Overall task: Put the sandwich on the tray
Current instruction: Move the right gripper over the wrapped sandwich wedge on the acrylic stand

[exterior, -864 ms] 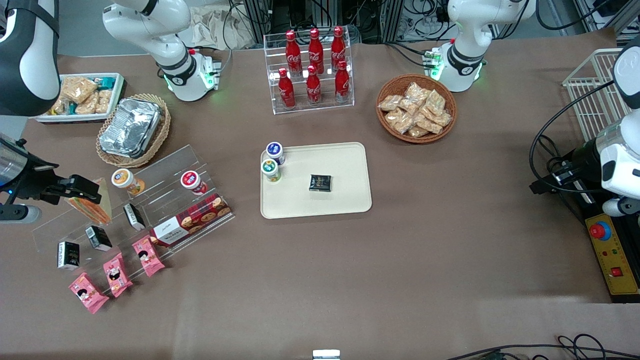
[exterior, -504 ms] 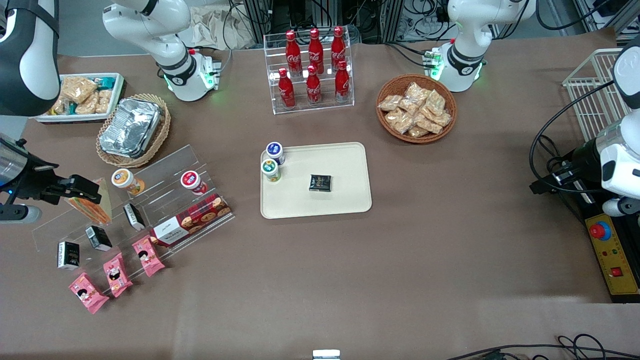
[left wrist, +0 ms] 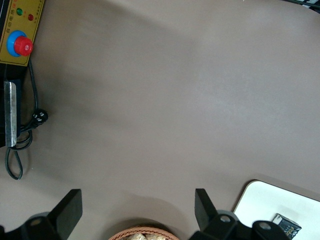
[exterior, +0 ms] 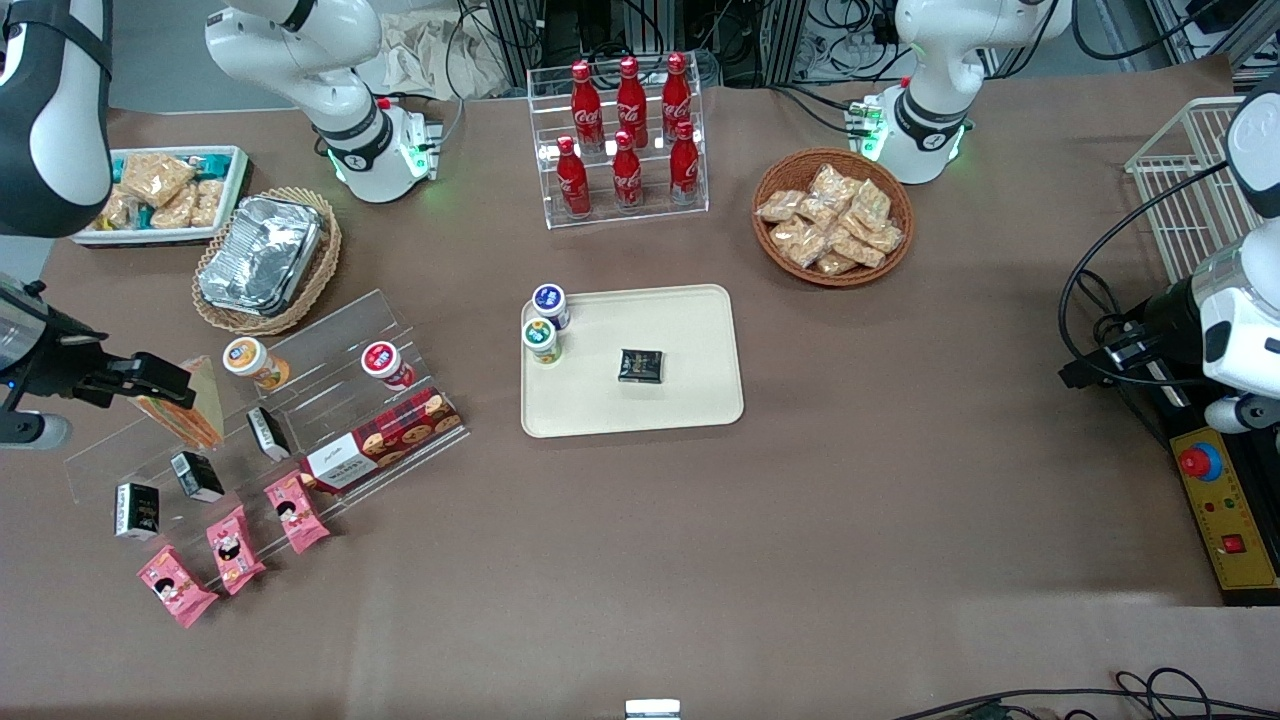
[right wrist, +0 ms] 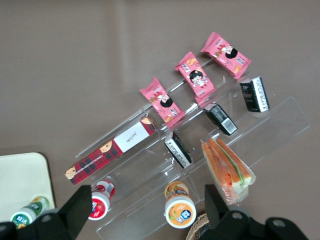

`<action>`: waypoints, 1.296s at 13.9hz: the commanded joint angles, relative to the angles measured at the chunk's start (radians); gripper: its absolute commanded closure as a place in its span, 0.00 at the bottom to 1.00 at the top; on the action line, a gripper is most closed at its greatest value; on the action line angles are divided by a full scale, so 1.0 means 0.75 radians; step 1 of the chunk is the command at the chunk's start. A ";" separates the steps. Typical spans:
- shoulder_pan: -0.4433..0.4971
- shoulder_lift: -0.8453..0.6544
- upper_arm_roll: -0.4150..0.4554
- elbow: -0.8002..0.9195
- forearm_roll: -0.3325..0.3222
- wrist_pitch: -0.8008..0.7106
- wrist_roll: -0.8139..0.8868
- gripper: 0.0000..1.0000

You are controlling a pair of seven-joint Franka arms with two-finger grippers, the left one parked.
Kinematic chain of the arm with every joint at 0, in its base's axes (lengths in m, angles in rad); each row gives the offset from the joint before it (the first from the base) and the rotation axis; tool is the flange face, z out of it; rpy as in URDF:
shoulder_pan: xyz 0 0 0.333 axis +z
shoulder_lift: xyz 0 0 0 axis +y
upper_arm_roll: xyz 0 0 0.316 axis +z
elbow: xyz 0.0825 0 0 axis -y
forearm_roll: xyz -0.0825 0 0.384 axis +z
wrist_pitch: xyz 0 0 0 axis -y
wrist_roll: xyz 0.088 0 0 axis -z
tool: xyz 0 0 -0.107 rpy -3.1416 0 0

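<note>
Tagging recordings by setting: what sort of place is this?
Likely a robotics lab staged as a snack shop: cola bottles in a clear rack, a stepped acrylic shelf of snacks holding the sandwich, cables around. The open claw hovers above that shelf.

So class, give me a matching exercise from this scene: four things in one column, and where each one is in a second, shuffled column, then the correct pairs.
Things
1. sandwich
2. black packet
3. tan snack packets
4. gripper

Places
A. in the round wicker basket
B. on the tray
C. high above the sandwich, open
D. on the clear stepped display stand

Pairs: 1-D, 2-B, 3-A, 4-C
</note>
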 commanded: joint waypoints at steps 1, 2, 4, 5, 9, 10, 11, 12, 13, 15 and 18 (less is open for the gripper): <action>-0.017 -0.008 -0.035 -0.015 0.009 -0.002 -0.034 0.00; -0.017 -0.008 -0.041 -0.015 0.009 -0.004 -0.097 0.00; -0.017 -0.008 -0.078 -0.015 0.005 -0.008 -0.226 0.00; -0.017 -0.010 -0.098 -0.027 0.005 -0.010 -0.323 0.00; -0.017 -0.055 -0.164 -0.145 0.007 0.010 -0.467 0.00; -0.017 -0.075 -0.180 -0.194 0.007 0.019 -0.482 0.00; -0.017 -0.094 -0.190 -0.247 0.007 0.051 -0.530 0.00; -0.017 -0.110 -0.194 -0.303 0.005 0.100 -0.596 0.00; -0.017 -0.129 -0.213 -0.372 0.005 0.153 -0.649 0.00; -0.017 -0.180 -0.248 -0.535 0.005 0.312 -0.741 0.00; -0.024 -0.198 -0.274 -0.681 0.005 0.472 -0.825 0.00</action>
